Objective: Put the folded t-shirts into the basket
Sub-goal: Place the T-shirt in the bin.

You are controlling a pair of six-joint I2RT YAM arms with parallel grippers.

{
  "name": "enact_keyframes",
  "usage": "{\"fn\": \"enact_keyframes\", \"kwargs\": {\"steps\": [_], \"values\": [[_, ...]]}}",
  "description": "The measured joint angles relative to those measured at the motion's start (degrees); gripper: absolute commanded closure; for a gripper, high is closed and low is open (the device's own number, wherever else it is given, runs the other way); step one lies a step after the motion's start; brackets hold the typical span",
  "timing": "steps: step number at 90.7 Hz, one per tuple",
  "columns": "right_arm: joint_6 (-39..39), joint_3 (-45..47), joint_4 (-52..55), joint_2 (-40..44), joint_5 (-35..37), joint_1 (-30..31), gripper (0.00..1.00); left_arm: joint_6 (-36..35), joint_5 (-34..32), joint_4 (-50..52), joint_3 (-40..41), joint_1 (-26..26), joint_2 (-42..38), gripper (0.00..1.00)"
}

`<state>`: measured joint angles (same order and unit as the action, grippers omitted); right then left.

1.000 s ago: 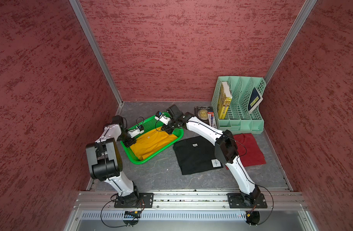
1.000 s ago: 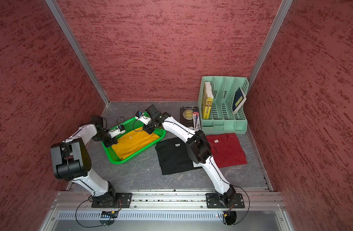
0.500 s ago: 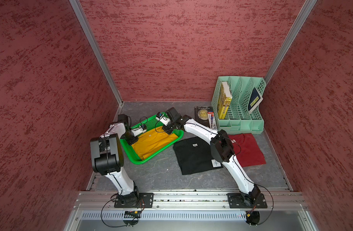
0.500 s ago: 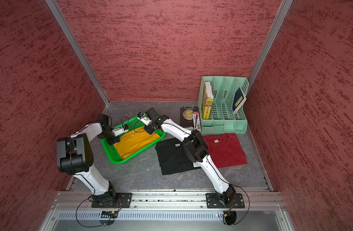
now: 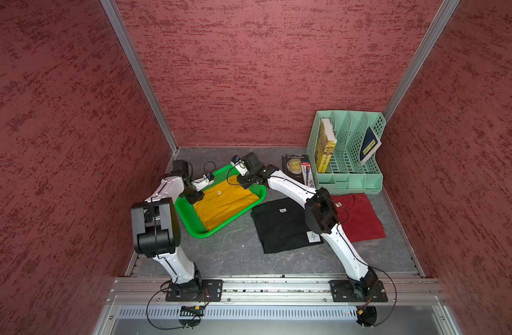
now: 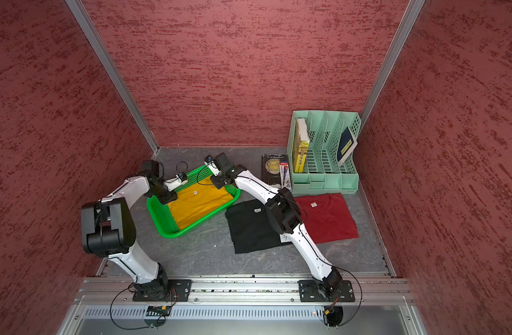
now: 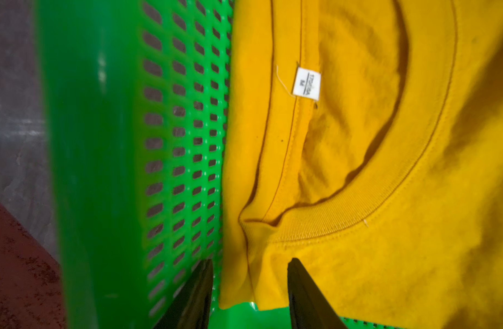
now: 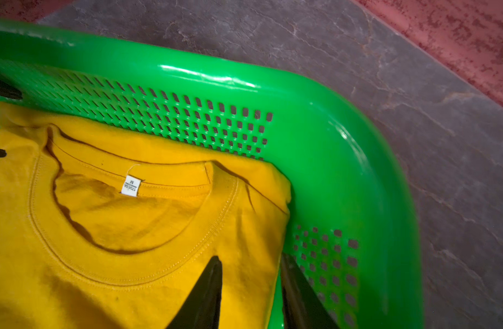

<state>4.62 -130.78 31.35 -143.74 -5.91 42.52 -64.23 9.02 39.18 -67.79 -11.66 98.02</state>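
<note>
Both arms rise from the front rail, elbows bent high, and slope down into the basket. Under the right arm, the black t-shirt and the dark red t-shirt lie flat on the tabletop, outside the basket. The yellow t-shirt lies inside it. The left tool and the right tool are at its collar-end corners, jaws parted and released, with a cloth edge between each pair. Behind stands a mint file organizer.
</note>
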Motion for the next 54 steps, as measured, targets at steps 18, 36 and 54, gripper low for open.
{"fn": "enact_keyframes", "kwargs": {"steps": [18, 36, 54], "values": [[-5.57, 6.27, 0.81, 8.26, -5.79, 0.0, 0.6, 3.72, 4.85, 3.45, -0.76, 0.15, -9.84, 0.45], [-10.99, 10.54, 6.45, 19.39, -10.58, 0.02, 0.62, 5.51, 9.88, 4.92, 3.23, 4.17, -22.64, 0.45], [-19.47, 5.25, 19.61, 18.25, -10.01, 0.02, 0.63, 7.78, 15.21, 6.58, 10.8, 5.86, -23.96, 0.45]]}}
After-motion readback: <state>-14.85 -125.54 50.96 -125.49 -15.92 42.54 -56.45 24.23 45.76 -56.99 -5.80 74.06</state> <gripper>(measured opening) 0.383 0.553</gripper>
